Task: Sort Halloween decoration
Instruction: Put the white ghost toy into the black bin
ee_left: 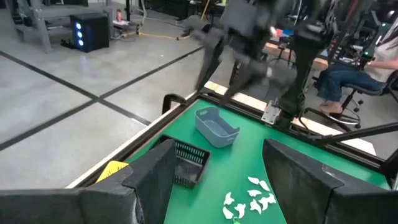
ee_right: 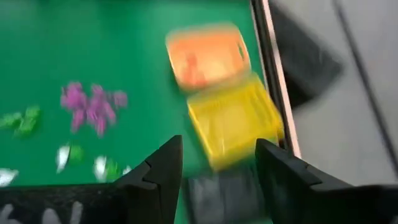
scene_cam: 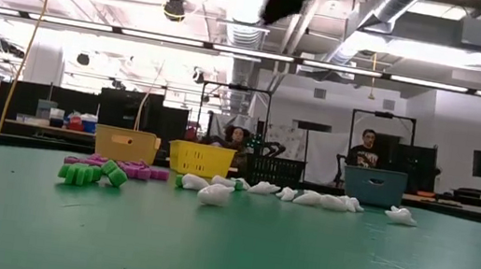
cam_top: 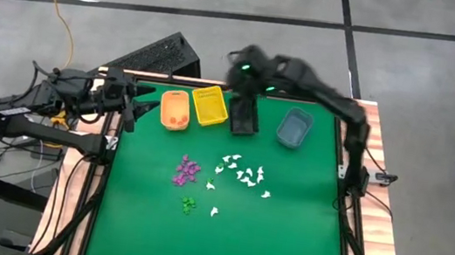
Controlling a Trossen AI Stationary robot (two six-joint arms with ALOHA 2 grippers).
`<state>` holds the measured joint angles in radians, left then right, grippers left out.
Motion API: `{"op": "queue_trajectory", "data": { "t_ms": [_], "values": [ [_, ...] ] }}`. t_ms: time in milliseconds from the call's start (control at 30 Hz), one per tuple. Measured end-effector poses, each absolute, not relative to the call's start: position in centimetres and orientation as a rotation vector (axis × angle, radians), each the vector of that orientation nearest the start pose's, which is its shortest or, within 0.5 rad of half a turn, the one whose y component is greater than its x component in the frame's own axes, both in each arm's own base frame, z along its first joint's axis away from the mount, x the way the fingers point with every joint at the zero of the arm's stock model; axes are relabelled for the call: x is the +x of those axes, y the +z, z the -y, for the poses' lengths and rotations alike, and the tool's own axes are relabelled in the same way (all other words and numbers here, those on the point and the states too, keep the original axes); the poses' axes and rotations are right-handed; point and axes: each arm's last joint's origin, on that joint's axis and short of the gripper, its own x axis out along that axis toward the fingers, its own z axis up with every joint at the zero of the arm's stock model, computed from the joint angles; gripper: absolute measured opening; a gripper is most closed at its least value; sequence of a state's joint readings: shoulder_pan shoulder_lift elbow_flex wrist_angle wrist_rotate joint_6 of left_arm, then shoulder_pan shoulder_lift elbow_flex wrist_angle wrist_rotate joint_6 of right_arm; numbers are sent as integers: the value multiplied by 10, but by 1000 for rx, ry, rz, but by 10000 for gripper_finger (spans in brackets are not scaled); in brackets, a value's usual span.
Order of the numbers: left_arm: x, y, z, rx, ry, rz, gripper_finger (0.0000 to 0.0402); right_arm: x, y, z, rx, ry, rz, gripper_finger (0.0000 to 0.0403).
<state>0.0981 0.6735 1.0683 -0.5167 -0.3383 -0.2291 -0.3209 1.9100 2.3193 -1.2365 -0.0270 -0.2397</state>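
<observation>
Matt green tabletop (cam_top: 284, 232) with a pale wood edge; the bins — orange bin (cam_top: 175, 110), yellow bin (cam_top: 209, 106) — look like smooth plastic, as do the white trinkets (cam_top: 243, 174).

Finding no readable text, label, brand, number or sign anywhere in these views.
</observation>
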Motion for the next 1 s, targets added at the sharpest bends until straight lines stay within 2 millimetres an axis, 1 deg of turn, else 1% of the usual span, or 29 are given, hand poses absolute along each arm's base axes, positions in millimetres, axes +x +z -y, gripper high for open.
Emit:
{"op": "queue_trajectory", "data": {
  "t_ms": [67,133,167,233,333,400,533,667,800,900,1000],
  "values": [
    [110,406,-21,-210,452,-71,232,327,445,115,-14,-213,-893,187],
    [110,406,-21,-216,452,-70,232,297,456,106,36,-244,-924,182],
    [111,406,-21,-220,452,-73,232,283,459,100,54,-255,-931,180],
    [112,406,-21,-225,453,-74,231,262,458,86,87,-263,-945,175],
    [112,406,-21,-228,456,-74,232,242,439,61,128,-272,-956,170],
    [114,405,-21,-239,458,-78,232,227,418,43,150,-306,-962,169],
    [118,404,-21,-251,461,-87,232,201,375,11,231,-315,-852,168],
    [125,401,-22,-279,468,-109,232,190,327,-13,296,-295,-781,168],
    [135,396,-23,-303,474,-140,232,190,282,-35,331,-238,-843,168],
    [142,394,-24,-316,478,-160,232,194,258,-49,295,-192,-896,169],
    [150,390,-24,-331,462,-186,232,205,240,-61,222,-150,-952,172]
  ]
}}
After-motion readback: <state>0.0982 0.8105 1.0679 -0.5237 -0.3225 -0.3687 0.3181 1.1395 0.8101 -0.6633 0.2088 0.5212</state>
